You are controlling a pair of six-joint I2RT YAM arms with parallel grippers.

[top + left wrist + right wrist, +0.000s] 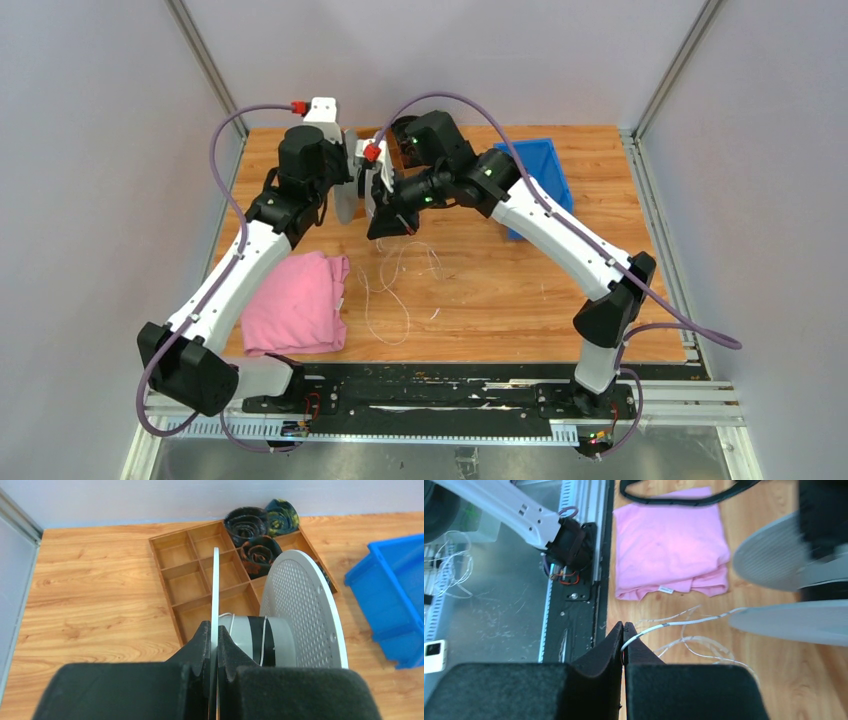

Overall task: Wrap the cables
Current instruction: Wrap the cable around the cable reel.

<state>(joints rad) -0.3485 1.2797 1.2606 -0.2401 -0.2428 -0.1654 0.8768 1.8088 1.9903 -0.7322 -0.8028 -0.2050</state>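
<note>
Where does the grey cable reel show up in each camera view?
Top external: reel at upper centre.
Left wrist: reel at centre, one flange pinched by the left gripper.
Right wrist: reel blurred, at the right edge.
Shared landmark: thin white cable.

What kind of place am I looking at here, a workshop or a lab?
Most likely a robotics lab test cell: a wooden table boxed in by grey panels, two robot arms bolted at its near edge, and staged props like a pink cloth and blue bin.
</note>
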